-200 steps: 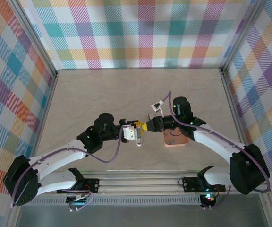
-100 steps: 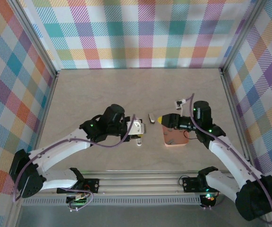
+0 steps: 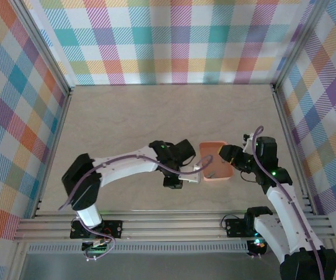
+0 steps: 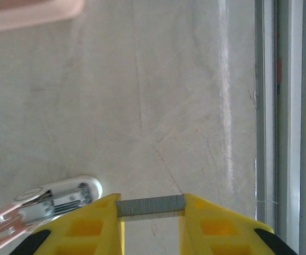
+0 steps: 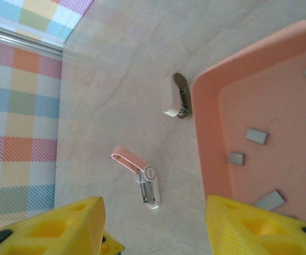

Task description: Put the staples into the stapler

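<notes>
**Operator:** One thing first: what is in the left gripper (image 4: 150, 208)?

**Spotter:** It is clamped on a strip (image 4: 150, 205) of staples, held crosswise with a jaw pressed on each end.

**Operator:** What has changed?

**Spotter:** A second ago your two arms met at mid-table. Now your left arm (image 3: 127, 163) has come down closer to the table. Your right arm (image 3: 284, 198) has pulled back to its own side.

**Operator:** Where is the stapler (image 4: 57, 197)?

**Spotter:** It lies open on the table (image 4: 169, 106) just beside the left jaws, with its pink lid swung away from the pale base. Neither gripper touches it.

**Operator:** And farther out?

**Spotter:** The tray (image 5: 217, 101) comes next, with several loose staples (image 5: 256, 136) on its floor. Beyond it is your right gripper (image 5: 155, 226), jaws wide apart with nothing between them.

**Operator:** What does that mean for the task?

**Spotter:** I judge the pick is done and the insert comes next. You have to line the strip up with the open channel and lower it in. Your right gripper is free to steady the stapler, which looks light enough to skid.
</notes>
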`<act>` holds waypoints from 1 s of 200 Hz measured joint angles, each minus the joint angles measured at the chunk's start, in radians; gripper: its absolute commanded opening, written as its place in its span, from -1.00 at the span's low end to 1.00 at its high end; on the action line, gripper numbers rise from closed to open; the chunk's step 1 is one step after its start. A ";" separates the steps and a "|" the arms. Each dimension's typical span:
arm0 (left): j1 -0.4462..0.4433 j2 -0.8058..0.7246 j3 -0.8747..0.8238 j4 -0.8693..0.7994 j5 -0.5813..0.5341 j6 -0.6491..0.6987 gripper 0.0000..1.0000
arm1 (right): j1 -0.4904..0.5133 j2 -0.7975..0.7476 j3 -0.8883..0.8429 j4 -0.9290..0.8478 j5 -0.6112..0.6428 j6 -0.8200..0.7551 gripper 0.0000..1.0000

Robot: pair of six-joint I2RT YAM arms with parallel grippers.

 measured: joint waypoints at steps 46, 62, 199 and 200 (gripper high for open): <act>-0.058 0.167 0.098 -0.076 -0.056 0.000 -0.46 | -0.001 -0.071 0.000 -0.077 0.066 0.000 0.05; -0.063 0.211 0.132 -0.095 -0.080 0.000 -0.46 | -0.001 -0.098 0.000 -0.097 0.084 0.000 0.05; -0.072 0.351 0.212 -0.117 -0.140 0.006 -0.01 | -0.006 -0.092 0.002 -0.171 0.106 -0.011 -0.01; -0.072 0.351 0.212 -0.116 -0.140 0.006 -0.01 | -0.006 -0.091 0.003 -0.172 0.106 -0.011 -0.01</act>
